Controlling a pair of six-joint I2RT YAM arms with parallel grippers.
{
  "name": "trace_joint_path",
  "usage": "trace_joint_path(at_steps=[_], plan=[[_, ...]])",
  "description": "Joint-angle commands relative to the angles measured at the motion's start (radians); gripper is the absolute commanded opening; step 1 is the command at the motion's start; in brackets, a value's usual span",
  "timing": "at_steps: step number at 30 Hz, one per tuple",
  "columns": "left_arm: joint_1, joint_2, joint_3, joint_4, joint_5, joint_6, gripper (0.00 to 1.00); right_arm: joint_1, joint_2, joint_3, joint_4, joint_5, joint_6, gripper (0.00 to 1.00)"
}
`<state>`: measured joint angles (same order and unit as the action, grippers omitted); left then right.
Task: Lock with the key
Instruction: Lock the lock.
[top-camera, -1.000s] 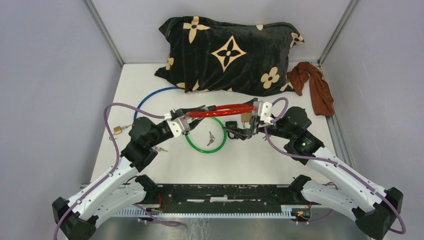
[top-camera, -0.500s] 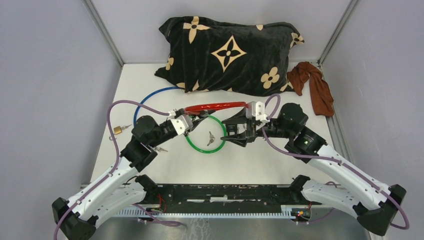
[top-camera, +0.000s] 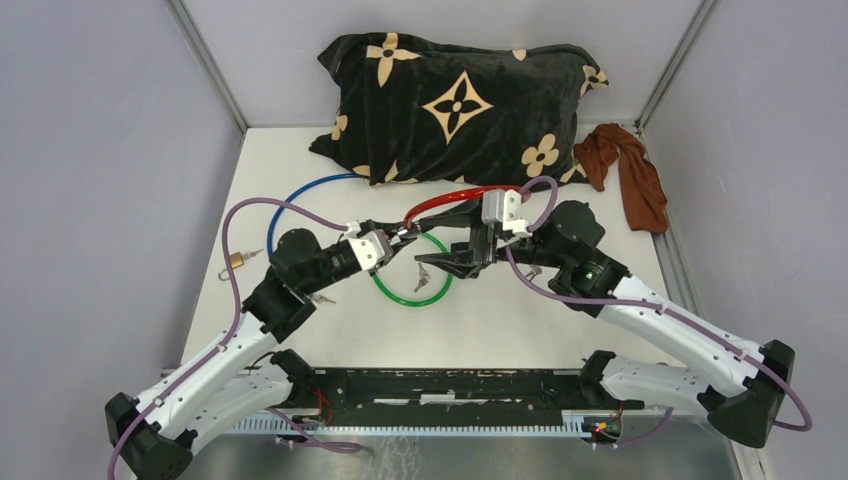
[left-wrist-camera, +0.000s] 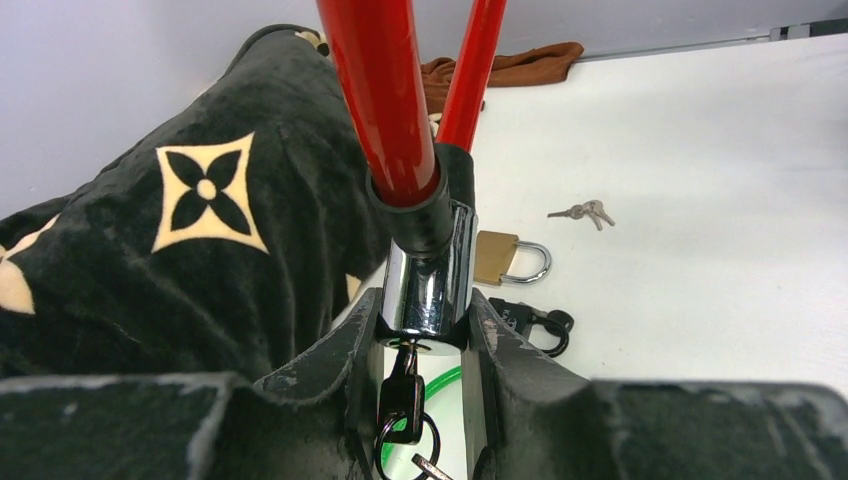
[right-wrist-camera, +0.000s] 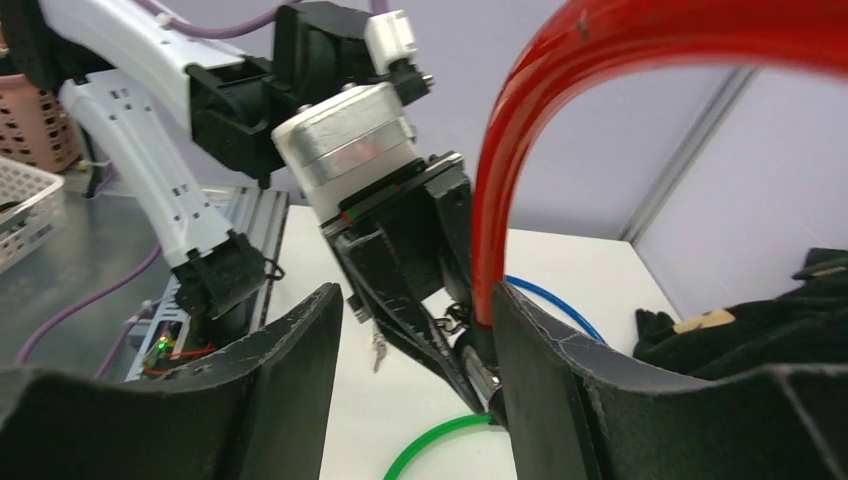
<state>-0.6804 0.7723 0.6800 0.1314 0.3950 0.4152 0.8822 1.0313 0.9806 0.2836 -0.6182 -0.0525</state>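
My left gripper (left-wrist-camera: 428, 312) is shut on the chrome lock body (left-wrist-camera: 430, 285) of the red cable lock (top-camera: 450, 197). It holds the lock above the table with the red cable (left-wrist-camera: 385, 100) rising from it. The black-headed key (left-wrist-camera: 402, 395) sits in the lock's underside, its ring hanging between the jaws. My right gripper (top-camera: 452, 262) is open, just right of the left gripper (right-wrist-camera: 400, 260). The left gripper's fingers and the lock end lie between its jaws, and the red cable (right-wrist-camera: 600, 40) runs along its right finger (right-wrist-camera: 560, 380).
A green cable loop (top-camera: 400, 297) with loose keys (top-camera: 421, 277) lies below the grippers. A blue cable (top-camera: 300, 190) and brass padlock (top-camera: 236, 261) lie at the left. The black patterned pillow (top-camera: 460, 105) and brown cloth (top-camera: 630, 175) are at the back. Another brass padlock (left-wrist-camera: 505, 257) and a black padlock (left-wrist-camera: 530, 322) lie nearby.
My right gripper has swung left and come in around the left gripper's tip, narrowing a little. The red cable has arched up and back. The left arm has barely moved.
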Motion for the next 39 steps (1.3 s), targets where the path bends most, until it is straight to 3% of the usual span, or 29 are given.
trace_joint_path(at_steps=[1,8,11,13,15,17,24,31,39], plan=[[0.001,-0.014,0.054,0.059,0.013,0.066,0.02,0.006,0.013,0.016,0.098,0.125,0.027,0.62],[0.001,-0.013,0.051,0.06,0.03,0.154,0.02,0.014,0.098,0.023,0.137,0.146,0.014,0.69],[0.002,-0.012,0.053,0.06,0.033,0.183,0.02,0.015,0.121,0.006,0.186,0.127,0.003,0.67],[0.001,-0.012,0.055,0.059,0.037,0.199,0.02,0.015,0.129,-0.001,0.196,0.117,-0.014,0.54],[0.0,-0.013,0.06,0.06,0.037,0.202,0.02,0.017,0.128,-0.006,0.168,0.112,-0.052,0.31],[0.001,-0.016,0.061,0.069,0.041,0.204,0.02,0.017,0.121,-0.023,0.118,0.121,-0.109,0.17],[0.001,-0.031,0.066,0.124,0.091,0.147,0.02,0.021,0.141,-0.045,-0.035,0.067,-0.251,0.02],[0.0,-0.04,0.076,0.202,0.124,0.027,0.02,0.021,0.163,-0.048,-0.151,0.102,-0.362,0.02],[0.001,-0.054,0.064,0.005,0.169,0.122,0.02,0.021,0.115,0.037,-0.258,0.123,-0.45,0.35]])
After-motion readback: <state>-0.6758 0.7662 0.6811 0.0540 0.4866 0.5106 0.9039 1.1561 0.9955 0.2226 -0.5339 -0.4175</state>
